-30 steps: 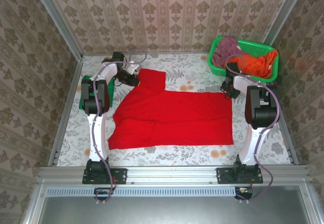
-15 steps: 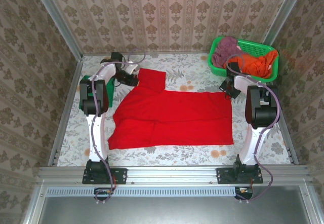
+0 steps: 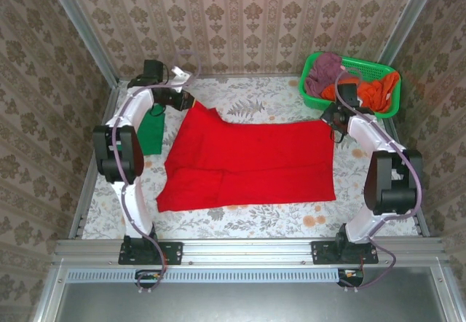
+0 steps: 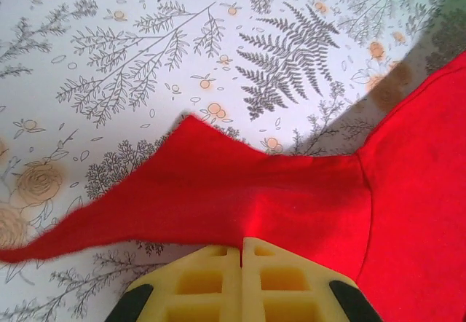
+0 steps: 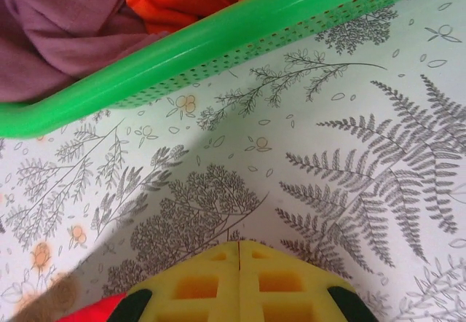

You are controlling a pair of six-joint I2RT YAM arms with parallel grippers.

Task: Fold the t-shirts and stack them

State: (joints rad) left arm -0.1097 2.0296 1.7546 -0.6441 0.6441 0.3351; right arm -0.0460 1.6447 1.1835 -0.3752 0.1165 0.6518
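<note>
Yellow ribbed fingers of the left gripper (image 4: 242,249) are pressed flat together, pinching a fold of the red t-shirt (image 4: 291,198) where the sleeve meets the body. The sleeve trails off to a point over the fern-printed worktop (image 4: 145,45). From the right wrist, the right gripper (image 5: 239,245) is closed just as tightly. A sliver of red shows beside its base, so I judge it has the shirt's far right corner.

From above, both arms reach forward from the near edge, elbows bent outward. The left gripper (image 3: 182,102) sits near the far left corner and the right gripper (image 3: 335,120) is just in front of the green basket (image 3: 368,63). The red t-shirt (image 3: 247,158) lies across the middle of the worktop, its far edge drawn fairly straight between the two grips and its near left part rumpled.

An emerald green block (image 3: 153,131) rests at the left edge, partly behind the left arm. I take it for the green t-shirt, already folded. The red one has its near side folded in already, and the stacking is left to do. Purple and orange cloth (image 3: 342,81) fills the basket.
</note>
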